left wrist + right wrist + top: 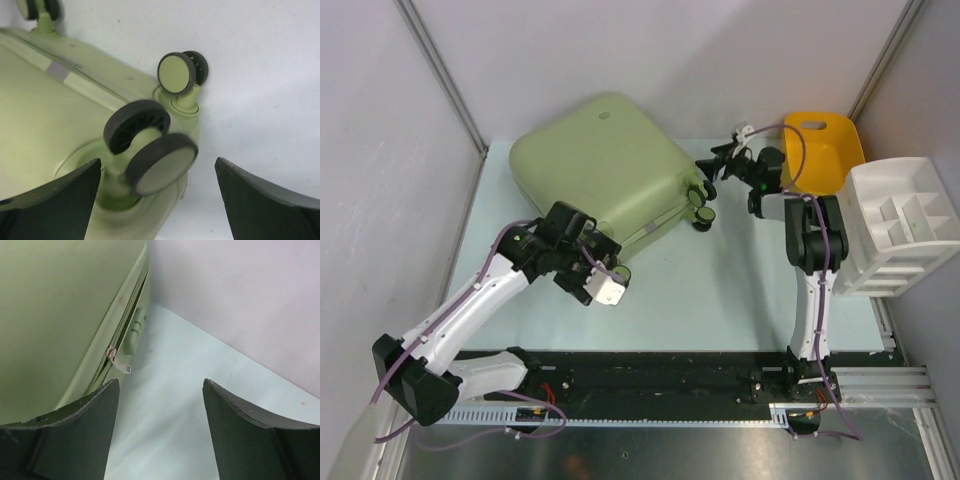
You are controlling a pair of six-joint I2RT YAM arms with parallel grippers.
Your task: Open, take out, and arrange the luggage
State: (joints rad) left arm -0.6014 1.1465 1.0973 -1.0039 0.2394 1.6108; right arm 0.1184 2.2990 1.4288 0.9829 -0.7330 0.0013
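Left hand (157, 165): dark fingers spread wide and pinching nothing. A twin caster wheel (161, 164) of the luggage sits between and just ahead of them.
Right hand (160, 385): fingers likewise spread and empty, with bare bench (165, 405) between them. The zipper pull (120, 360) hangs just ahead of its left finger.
Luggage (600, 160): pale sage-green hard-shell suitcase, lying flat on the bench. It lies ahead of the left hand and to the left of the right hand, with both shell halves together.
Progress, as judged: the case looks closed. Whether any length of zip is already undone cannot be told. Nothing has been taken out, so opening, emptying and arranging all remain.
Markings: the round logo (607, 116) on the shell is too small to read. A grey patch (59, 71) on the seam shows no legible writing.
Also present: yellow tub (820, 150) and white divided tray (900, 225), both to the right of the right hand.
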